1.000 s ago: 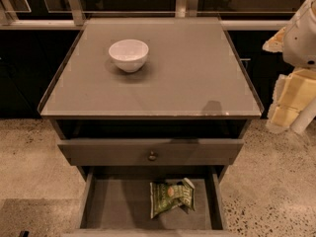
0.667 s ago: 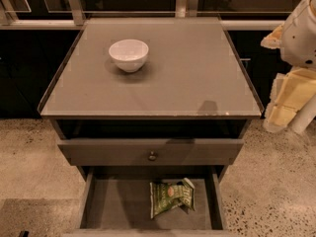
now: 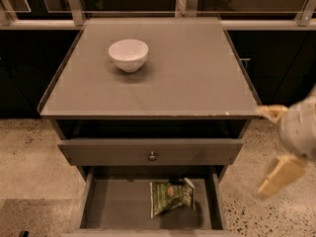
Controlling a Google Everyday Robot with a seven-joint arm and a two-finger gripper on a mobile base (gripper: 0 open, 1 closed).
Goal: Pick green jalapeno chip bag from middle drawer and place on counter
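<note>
The green jalapeno chip bag (image 3: 172, 197) lies crumpled on the floor of the open middle drawer (image 3: 118, 204), right of centre, with its round orange-red emblem facing up. The counter (image 3: 192, 73) is the flat grey cabinet top above it. My gripper (image 3: 261, 152) hangs at the right edge of the view, beside the cabinet's right front corner, just above counter height and above the speckled floor. Its two pale fingers (image 3: 280, 175) are spread apart with nothing between them. It is well to the right of the bag and apart from it.
A white bowl (image 3: 128, 54) stands on the counter's back left. A closed upper drawer front with a small round knob (image 3: 152, 156) sits just above the open drawer. Dark cabinets and metal rail posts (image 3: 73, 3) run behind. Speckled floor (image 3: 29, 157) lies on both sides.
My gripper has dropped from beside the counter's right edge to just above counter height, by the cabinet's right front corner. The bag, bowl and drawer have not moved.
</note>
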